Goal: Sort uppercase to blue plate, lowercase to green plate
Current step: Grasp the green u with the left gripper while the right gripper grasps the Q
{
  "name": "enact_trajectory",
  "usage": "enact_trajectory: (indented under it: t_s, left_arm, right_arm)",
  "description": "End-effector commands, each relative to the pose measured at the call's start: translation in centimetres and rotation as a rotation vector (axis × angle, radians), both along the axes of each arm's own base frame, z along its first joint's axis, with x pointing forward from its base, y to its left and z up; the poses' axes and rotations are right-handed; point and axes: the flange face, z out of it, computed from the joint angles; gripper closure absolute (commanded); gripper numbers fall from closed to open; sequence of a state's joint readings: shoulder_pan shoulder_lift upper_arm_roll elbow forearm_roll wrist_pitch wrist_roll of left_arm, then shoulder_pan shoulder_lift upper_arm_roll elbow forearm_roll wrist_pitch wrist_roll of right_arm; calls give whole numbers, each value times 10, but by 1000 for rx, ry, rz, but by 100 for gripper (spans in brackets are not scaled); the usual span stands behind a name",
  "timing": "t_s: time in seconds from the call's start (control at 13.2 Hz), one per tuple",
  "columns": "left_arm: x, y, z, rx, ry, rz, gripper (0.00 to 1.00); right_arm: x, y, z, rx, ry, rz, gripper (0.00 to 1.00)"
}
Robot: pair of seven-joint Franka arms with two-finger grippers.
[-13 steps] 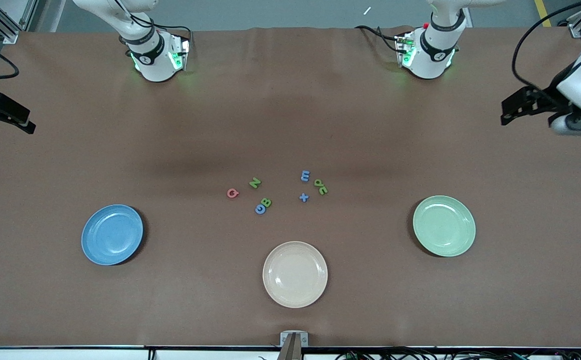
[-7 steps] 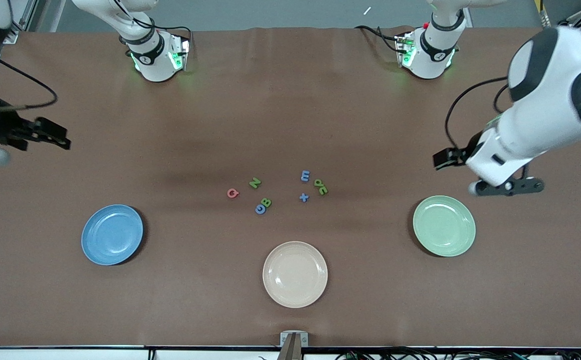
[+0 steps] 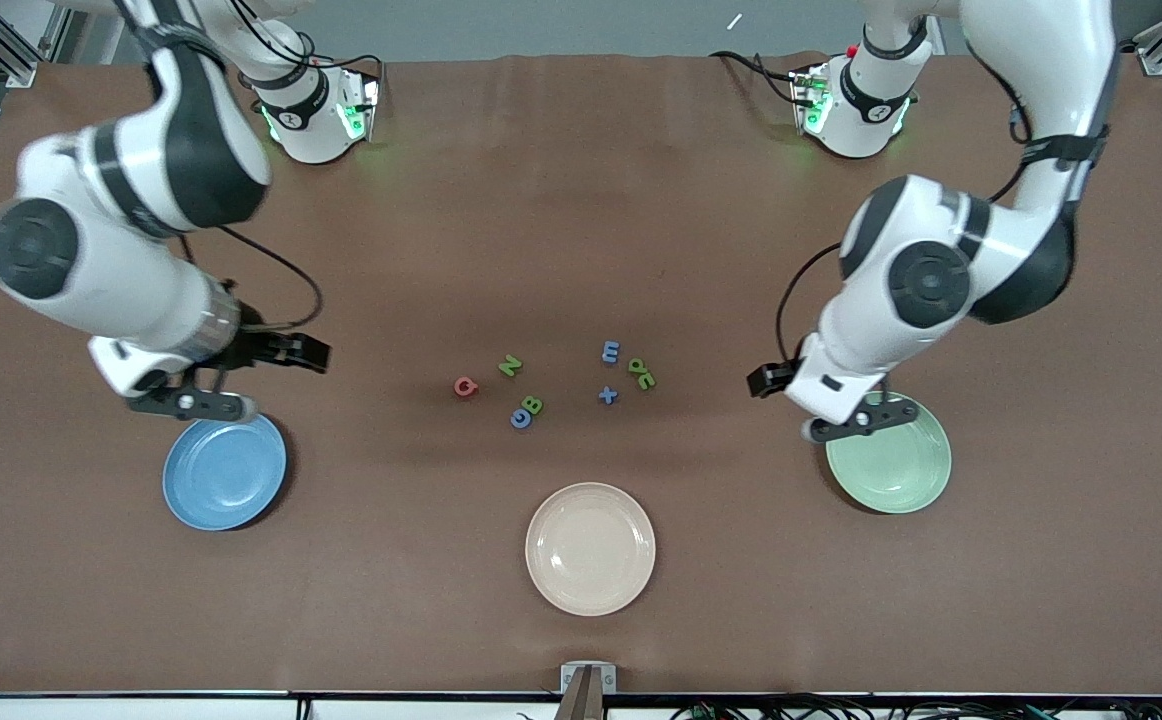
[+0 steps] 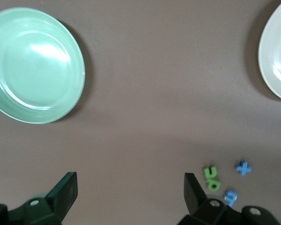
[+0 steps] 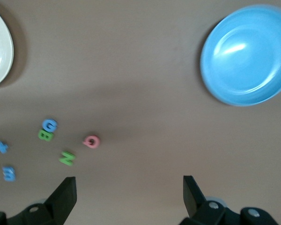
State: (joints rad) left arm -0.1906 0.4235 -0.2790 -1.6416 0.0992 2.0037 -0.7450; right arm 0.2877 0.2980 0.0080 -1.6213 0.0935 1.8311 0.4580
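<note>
Eight tiny foam letters lie mid-table: a pink Q (image 3: 465, 386), green N (image 3: 509, 366), blue G (image 3: 520, 416) touching green B (image 3: 533, 405), then blue m (image 3: 610, 351), blue x (image 3: 608, 395), green n (image 3: 637, 366) and p (image 3: 647, 380). The blue plate (image 3: 224, 469) sits at their 8 o'clock, the green plate (image 3: 888, 452) at 4 o'clock. The right gripper (image 5: 129, 190) hangs beside the blue plate and the left gripper (image 4: 130, 191) beside the green plate, both bent down, jaws wide and empty.

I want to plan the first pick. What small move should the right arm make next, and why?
Probably carry the right hand toward the pink-red letter, then lower. The hand is open and empty above the table beside the blue plate; no letter is on a plate yet, and this one lies closest to it. The left hand, also open, hangs by the green plate.
</note>
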Motion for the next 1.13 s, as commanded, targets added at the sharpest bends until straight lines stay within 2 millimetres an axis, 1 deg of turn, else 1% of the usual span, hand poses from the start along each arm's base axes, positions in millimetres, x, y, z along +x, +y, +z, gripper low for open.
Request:
enact_trajectory:
  t_s: [0.0,0.08,0.15,0.23,0.3,0.38,0.45,0.53,0.6,0.68,0.76,0.91,0.98,1.06]
  left_arm:
    - [1,-29,-33,-13,-28,70,0]
    - [0,-38,-48,-23,-28,90,1]
    - [-2,-48,-58,-29,-26,113,5]
    - [-5,-56,-73,-35,-20,134,14]
    - [-12,-70,-88,-36,-11,145,19]
    - [-18,-81,-99,-34,-2,155,23]
    - [-24,-91,-112,-35,2,163,28]
    - [-28,-100,-120,-42,-2,170,29]
    - [-30,-105,-128,-45,1,182,33]
    - [-36,-113,-134,-48,3,186,37]
    - [-39,-117,-143,-45,11,194,40]
    - [-47,-124,-159,-33,33,187,48]
    - [-51,-127,-164,-29,40,180,54]
    - [-54,-129,-167,-25,45,176,57]
  right_arm:
    - [-9,44,-58,8,28,-148,0]
    - [-11,59,-83,1,28,-192,0]
    - [-13,71,-109,-10,34,-223,0]
    - [-13,74,-134,-23,44,-259,0]
    - [-17,81,-162,-40,59,-297,0]
    - [-22,91,-181,-45,55,-313,0]
    - [-23,95,-193,-48,51,-340,0]
    - [-24,102,-206,-52,47,-367,0]
    - [-25,106,-218,-51,39,-380,0]
    - [-25,106,-228,-53,39,-386,1]
    - [-26,104,-239,-58,44,-396,1]
    - [-26,106,-244,-57,43,-421,2]
    - [-27,110,-245,-54,40,-421,3]
    - [-28,110,-250,-55,39,-421,6]
